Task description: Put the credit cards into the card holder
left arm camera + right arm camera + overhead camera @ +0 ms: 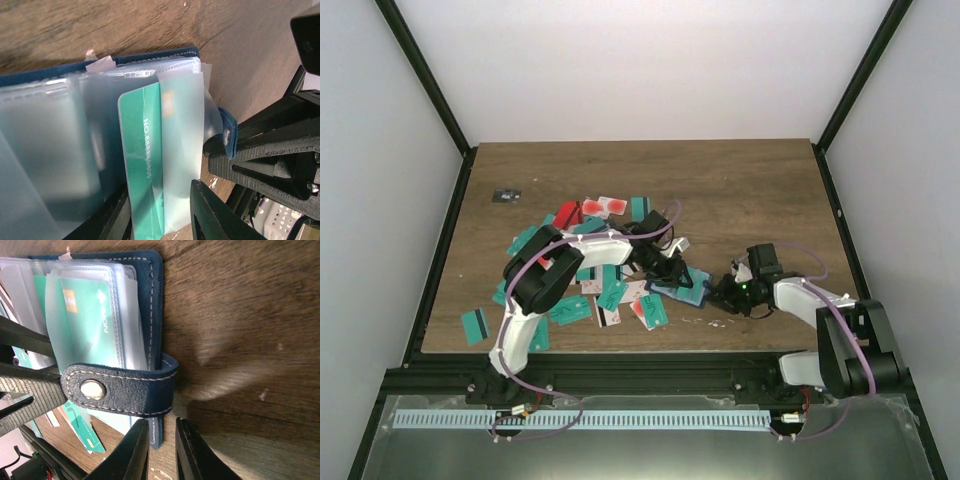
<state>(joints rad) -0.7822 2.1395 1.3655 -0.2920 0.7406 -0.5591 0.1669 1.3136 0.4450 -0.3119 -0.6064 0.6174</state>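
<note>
One teal card (142,165) sits partway into a clear sleeve (182,150) of the card holder (150,300), open on the desk (240,315). Left gripper (161,212): jaws released, standing either side of it. Right gripper (159,450): opening at the holder's navy cover. Insertion underway, I'd say; next, nudge it fully home, square to the pocket.

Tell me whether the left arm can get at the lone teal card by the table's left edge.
Probably yes: that teal card lies alone near the left arm base, nothing over it. The left gripper must first leave the card holder.
</note>
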